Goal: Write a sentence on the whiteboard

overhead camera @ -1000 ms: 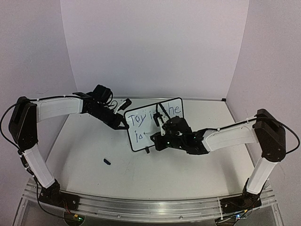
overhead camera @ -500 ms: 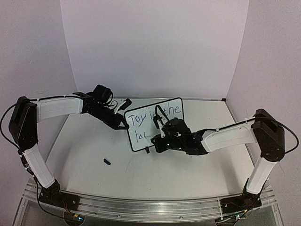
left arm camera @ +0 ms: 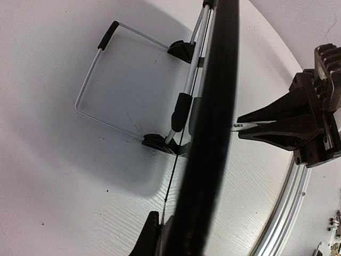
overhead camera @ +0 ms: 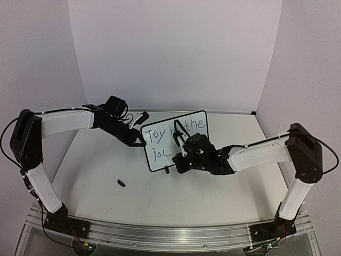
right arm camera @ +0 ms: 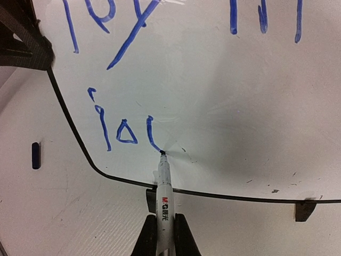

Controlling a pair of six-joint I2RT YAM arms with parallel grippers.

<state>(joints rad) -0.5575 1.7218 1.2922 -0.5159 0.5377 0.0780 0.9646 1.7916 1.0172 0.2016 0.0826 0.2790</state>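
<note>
**Ops:** So, overhead first. What have you got?

**Me:** I see the whiteboard (overhead camera: 161, 162) propped up about mid-table, its face toward the arms. The sentence (overhead camera: 154, 134) is in blue. On the top line I read "Toy" and "the", with the middle hidden by the right arm. The second line is only a few letters at lower left. The left gripper (overhead camera: 140, 142) sits at the board's left edge. The right gripper (overhead camera: 180, 160) hangs in front of the lower half of the face. A small dark cap (overhead camera: 121, 183) lies on the table (overhead camera: 106, 205), well apart from the board, near-left of it.

**Ops:** Left wrist?

**Me:** The board shows edge-on, a blurred dark band running down past my one visible finger (left arm camera: 151, 234). The jaws are pressed together on that edge. Behind it, a wire stand (left arm camera: 96, 80) rests on the table.

**Ops:** Right wrist?

**Me:** The jaws are pinched on a white marker (right arm camera: 164, 200), and its tip touches the board at the lower end of the unfinished third letter of the lower line. The black frame curves below the tip, with one black foot (right arm camera: 305, 209) off to the right.
</note>
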